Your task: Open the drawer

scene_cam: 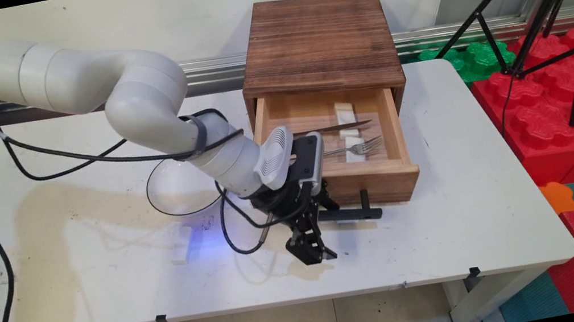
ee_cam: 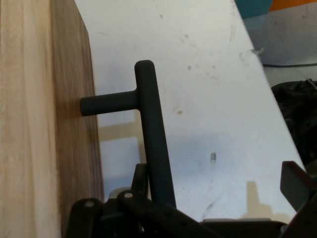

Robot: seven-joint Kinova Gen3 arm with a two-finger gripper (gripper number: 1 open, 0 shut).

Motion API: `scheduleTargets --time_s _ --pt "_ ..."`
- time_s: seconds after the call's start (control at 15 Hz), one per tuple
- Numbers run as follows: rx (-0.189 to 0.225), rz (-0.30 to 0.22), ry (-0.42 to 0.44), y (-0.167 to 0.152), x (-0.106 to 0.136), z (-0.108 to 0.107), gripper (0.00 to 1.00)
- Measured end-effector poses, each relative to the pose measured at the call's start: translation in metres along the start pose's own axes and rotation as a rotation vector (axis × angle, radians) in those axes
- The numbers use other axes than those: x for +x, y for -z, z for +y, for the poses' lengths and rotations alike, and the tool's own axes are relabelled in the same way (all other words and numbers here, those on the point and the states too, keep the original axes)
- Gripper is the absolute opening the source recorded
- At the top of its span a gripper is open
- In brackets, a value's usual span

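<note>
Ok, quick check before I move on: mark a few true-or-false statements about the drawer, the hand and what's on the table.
1. The drawer is pulled open. True.
2. A spoon lies in the drawer. False: a knife and a fork lie in it.
3. The hand is shut on the handle. False: it is open, and the handle's bar runs beside one finger, with the other well clear of it.
4. A clear bowl sits on the table, on the picture's left of the box. True.
5. A cup stands on the box. False: its top is bare.
</note>
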State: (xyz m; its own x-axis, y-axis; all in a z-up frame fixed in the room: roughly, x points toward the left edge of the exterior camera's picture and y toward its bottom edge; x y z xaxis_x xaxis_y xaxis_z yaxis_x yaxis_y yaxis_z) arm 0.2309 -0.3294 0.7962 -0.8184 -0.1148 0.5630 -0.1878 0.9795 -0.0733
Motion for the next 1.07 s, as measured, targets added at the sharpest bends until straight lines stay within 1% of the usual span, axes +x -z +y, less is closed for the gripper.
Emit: scheduleTargets --time_s 0.4,1.07 --pt "-0.025 0.005 0.013 0.001 0.001 0.018 1.0" --pt "-0.055 0.015 0.018 0.003 0.004 0.041 1.0"
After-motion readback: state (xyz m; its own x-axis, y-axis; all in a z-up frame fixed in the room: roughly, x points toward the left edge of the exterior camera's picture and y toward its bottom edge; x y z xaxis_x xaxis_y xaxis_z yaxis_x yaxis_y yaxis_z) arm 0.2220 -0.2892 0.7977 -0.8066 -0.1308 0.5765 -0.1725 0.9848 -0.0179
